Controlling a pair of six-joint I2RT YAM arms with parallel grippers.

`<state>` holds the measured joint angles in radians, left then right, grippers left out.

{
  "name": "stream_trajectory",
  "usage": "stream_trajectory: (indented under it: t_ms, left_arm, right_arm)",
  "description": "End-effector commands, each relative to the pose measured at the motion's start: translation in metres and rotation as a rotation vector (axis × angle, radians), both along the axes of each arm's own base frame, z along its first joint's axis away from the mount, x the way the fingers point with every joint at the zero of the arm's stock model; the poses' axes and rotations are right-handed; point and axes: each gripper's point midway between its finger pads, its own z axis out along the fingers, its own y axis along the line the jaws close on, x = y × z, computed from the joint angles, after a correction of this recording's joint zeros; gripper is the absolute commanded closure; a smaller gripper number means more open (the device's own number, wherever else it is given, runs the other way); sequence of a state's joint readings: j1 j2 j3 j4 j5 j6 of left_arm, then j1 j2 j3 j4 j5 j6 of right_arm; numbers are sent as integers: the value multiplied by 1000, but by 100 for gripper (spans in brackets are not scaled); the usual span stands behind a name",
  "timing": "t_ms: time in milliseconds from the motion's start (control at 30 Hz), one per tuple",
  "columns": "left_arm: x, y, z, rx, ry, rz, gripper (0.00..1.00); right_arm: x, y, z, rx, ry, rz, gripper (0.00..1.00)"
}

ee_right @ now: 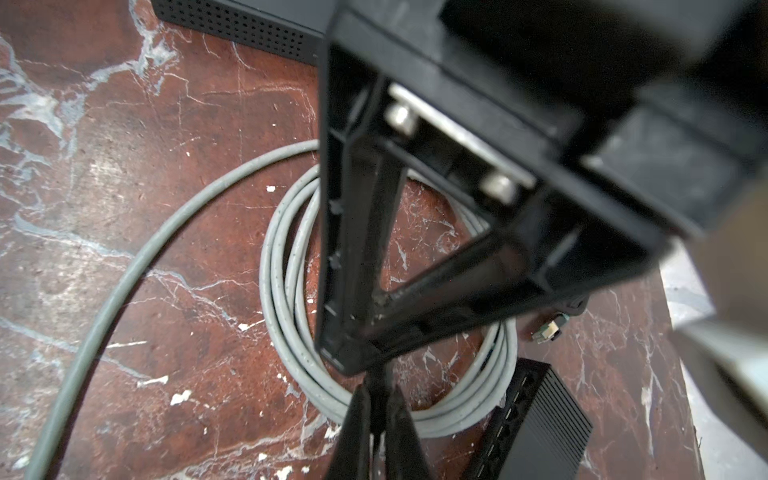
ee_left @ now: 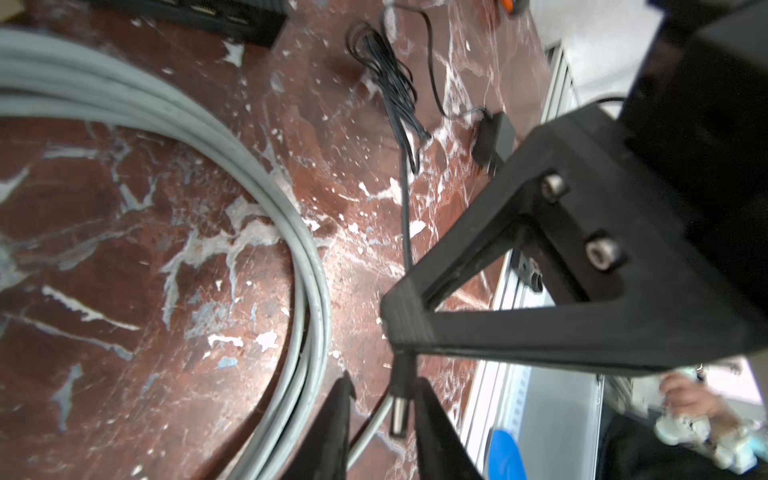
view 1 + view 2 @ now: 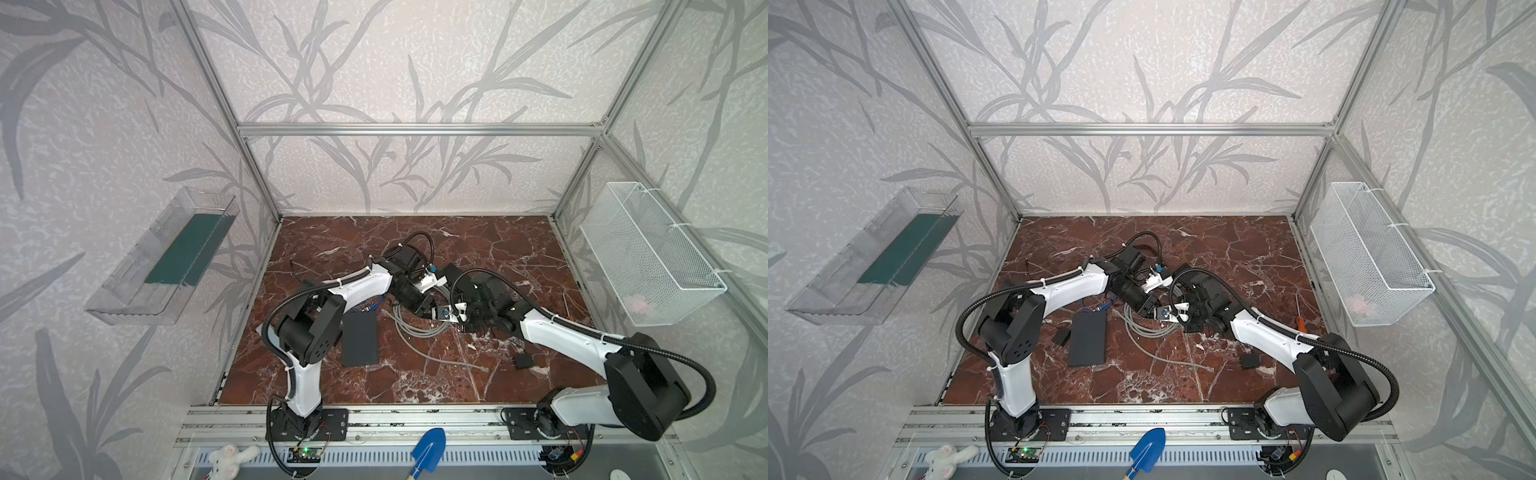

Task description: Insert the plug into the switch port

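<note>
Right gripper (image 1: 377, 392) pinches, it seems, the plug (image 2: 400, 409); left gripper (image 2: 382, 382) jaws stand apart around it; switch (image 1: 540, 419) at their twelve o'clock.

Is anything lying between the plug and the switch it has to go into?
Yes. The coiled grey cable lies on the table between the plug, held in the right pincer, and the switch. The left pincer also flanks the plug.

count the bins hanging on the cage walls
2: a clear plastic bin on the left in both top views, a white mesh basket on the right. No others seem hidden.
</note>
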<state>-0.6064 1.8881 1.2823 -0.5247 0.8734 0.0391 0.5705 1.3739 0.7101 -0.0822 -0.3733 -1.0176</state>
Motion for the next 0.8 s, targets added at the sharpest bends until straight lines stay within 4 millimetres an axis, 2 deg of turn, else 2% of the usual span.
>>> stream_trajectory:
  t_ms: [0, 133, 200, 267, 367, 433, 500, 567, 600, 633, 700, 767]
  left_arm:
    - [8, -8, 27, -127, -22, 75, 66]
    - [15, -10, 24, -186, 11, 168, 60]
    - [26, -1, 24, -192, -4, 245, 59]
    - [43, 16, 26, -178, -39, 363, 58]
    - [71, 60, 32, -94, -117, 581, 56]
    - [85, 98, 35, -15, -157, 743, 55]
    - [91, 148, 30, 152, -208, 931, 53]
    - [86, 200, 26, 353, -258, 1117, 50]
    - [76, 226, 24, 451, -247, 1210, 45]
    - [67, 242, 23, 513, -234, 1261, 42]
    - [46, 265, 17, 611, -195, 1315, 39]
    - [32, 273, 9, 657, -159, 1317, 37]
  right_arm:
    - [2, 1, 4, 8, 31, -35, 92]
    - [-1, -1, -3, 6, 79, -53, 91]
    - [-3, -1, -8, 3, 99, -58, 91]
    - [-2, -1, -10, 2, 114, -63, 91]
    - [-4, 6, -5, 29, 147, -54, 91]
    - [-6, 13, 2, 62, 174, -45, 90]
    - [-9, 23, 9, 95, 200, -38, 90]
    - [-16, 36, 13, 111, 218, -14, 90]
    - [-21, 43, 12, 111, 235, 3, 90]
    - [-24, 50, 13, 109, 242, 16, 90]
    - [-32, 63, 11, 102, 279, 33, 90]
    - [-40, 73, 4, 86, 305, 55, 90]
